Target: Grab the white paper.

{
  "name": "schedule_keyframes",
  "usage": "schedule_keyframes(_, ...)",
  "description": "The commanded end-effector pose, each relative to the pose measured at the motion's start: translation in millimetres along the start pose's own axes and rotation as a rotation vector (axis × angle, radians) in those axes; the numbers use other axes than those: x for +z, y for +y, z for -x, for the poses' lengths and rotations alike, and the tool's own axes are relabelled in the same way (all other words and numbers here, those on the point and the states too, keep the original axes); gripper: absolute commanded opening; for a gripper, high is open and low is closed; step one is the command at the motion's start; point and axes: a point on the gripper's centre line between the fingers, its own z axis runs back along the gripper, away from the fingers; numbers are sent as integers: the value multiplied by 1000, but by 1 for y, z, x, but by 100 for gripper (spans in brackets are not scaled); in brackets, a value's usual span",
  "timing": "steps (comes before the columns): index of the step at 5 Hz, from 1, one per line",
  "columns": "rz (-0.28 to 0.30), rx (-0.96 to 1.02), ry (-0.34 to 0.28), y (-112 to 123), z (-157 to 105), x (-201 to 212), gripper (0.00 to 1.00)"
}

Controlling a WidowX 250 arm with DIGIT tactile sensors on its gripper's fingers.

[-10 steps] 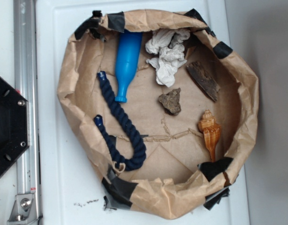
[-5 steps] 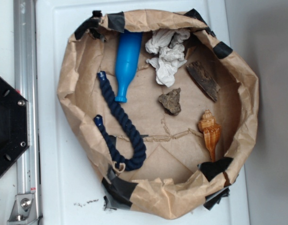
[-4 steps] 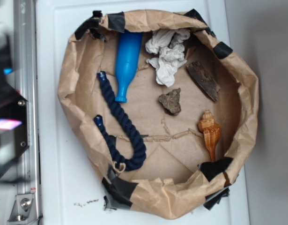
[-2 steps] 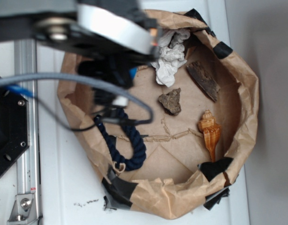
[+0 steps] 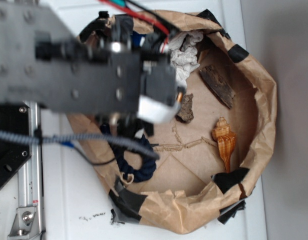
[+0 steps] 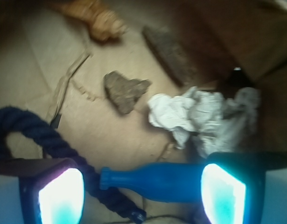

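Observation:
The white paper (image 5: 188, 51) is a crumpled wad at the back of the brown paper basin, partly covered by my arm in the exterior view. The wrist view shows the white paper (image 6: 199, 116) whole, up and to the right of my gripper (image 6: 142, 195). The gripper hangs open above the basin floor, its two glowing pads (image 6: 61, 196) wide apart and nothing between them. Below the gap lies the blue bottle (image 6: 157, 182), on its side. In the exterior view the arm hides the jaws.
The taped kraft paper basin (image 5: 264, 100) also holds a dark blue rope (image 6: 36, 133), a grey-brown rock (image 6: 124, 91), a bark strip (image 6: 169, 46) and an orange shell (image 5: 224, 140). A metal rail (image 5: 28, 190) runs along the left.
My arm has swung in from the left over the basin and now covers most of the bottle and the upper part of the rope. The objects have not moved.

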Motion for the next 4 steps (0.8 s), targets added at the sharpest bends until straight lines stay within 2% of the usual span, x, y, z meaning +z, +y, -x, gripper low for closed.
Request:
schedule_keyframes(1, -33, -86, 59, 35, -17, -19, 100)
schedule_keyframes(2, -42, -103, 77, 73, -19, -30, 100)
schedule_keyframes(3, -44, -121, 107, 80, -22, -42, 100)
schedule_keyframes(4, -52, -104, 124, 74, -16, -48, 0)
